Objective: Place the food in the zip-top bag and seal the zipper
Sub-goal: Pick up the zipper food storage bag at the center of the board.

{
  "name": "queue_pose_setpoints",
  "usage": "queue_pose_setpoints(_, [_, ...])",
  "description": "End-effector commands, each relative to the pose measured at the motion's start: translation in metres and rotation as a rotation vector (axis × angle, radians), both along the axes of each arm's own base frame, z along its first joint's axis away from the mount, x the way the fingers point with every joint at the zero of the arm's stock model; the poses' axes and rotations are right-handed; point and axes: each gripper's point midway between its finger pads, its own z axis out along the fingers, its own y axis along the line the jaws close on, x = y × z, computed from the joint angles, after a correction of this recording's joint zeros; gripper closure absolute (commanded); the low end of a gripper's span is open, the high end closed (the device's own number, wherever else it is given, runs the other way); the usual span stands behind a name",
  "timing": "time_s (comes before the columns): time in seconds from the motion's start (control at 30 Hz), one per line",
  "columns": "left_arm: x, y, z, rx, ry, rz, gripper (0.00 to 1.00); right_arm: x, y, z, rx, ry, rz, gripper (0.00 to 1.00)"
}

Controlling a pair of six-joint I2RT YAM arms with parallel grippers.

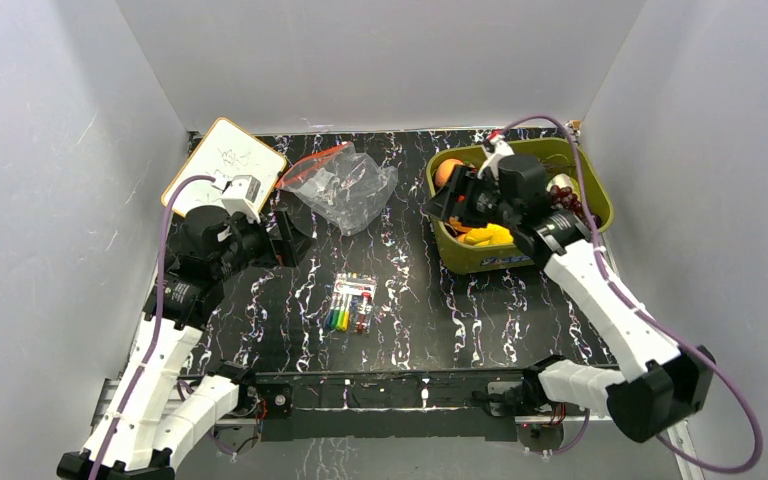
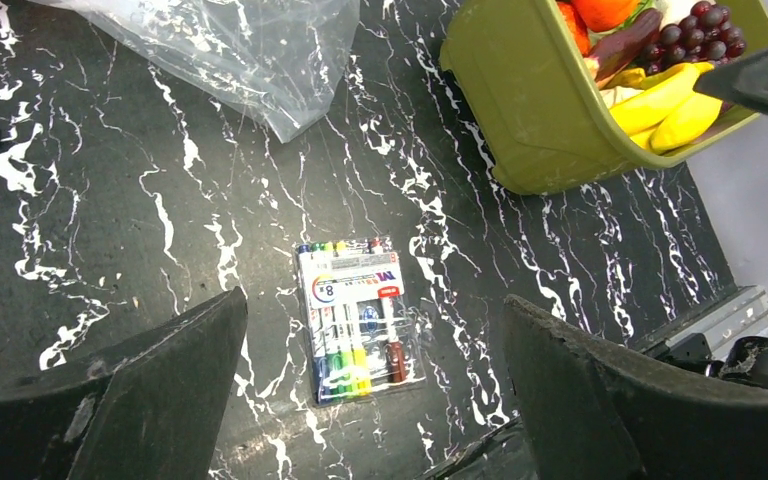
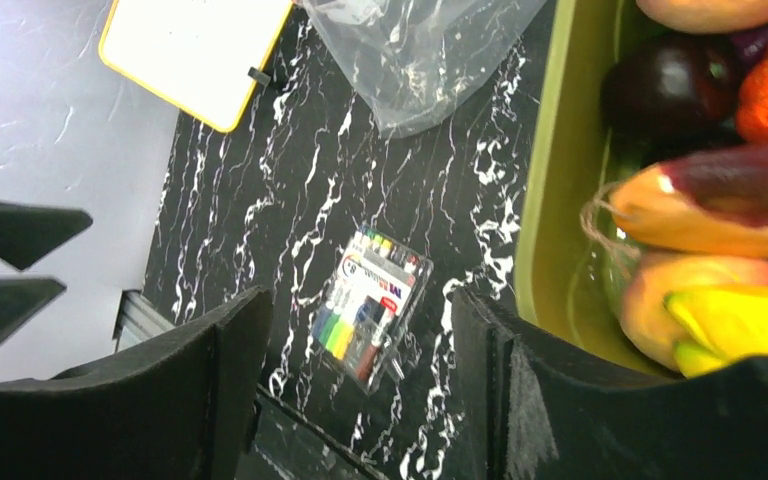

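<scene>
1. Lying flat at the far left, a yellow-framed whiteboard is seen on the black marbled table.
2. The left gripper is held spread wide, gripping nothing.
3. The clear crinkly zip-top bag is laid beside it, red-orange zipper leftward.
4. A pack of coloured markers is set nearer.
5. The plastic toy food is piled in the olive-green plastic bin, with the right gripper parted above.

A figure "8" in a small circle is printed on the label of the pack of markers, beside what may be a large letter "M" above a red strip. The finer print cannot be read. Dark scribbles are seen on the whiteboard, but no word can be made out.
</scene>
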Motion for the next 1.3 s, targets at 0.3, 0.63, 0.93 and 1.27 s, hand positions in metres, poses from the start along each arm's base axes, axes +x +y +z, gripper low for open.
queue_pose_setpoints(0.3, [-0.012, 0.026, 0.031, 0.054, -0.112, 0.088, 0.05, 0.057, 0.114, 0.014, -0.274, -0.213, -0.005, 0.52])
queue_pose_setpoints(0.63, [-0.02, 0.048, 0.044, 0.091, -0.207, 0.176, 0.06, 0.096, 0.189, -0.07, -0.44, -0.198, 0.067, 0.59])
queue_pose_setpoints(0.93, [-0.018, 0.045, 0.024, 0.118, -0.221, 0.137, 0.02, 0.122, 0.217, -0.132, -0.523, -0.187, 0.12, 0.58])
queue_pose_setpoints(1.27, [-0.016, 0.047, 0.036, 0.081, -0.248, 0.175, 0.02, 0.136, 0.243, -0.172, -0.552, -0.164, 0.193, 0.58])
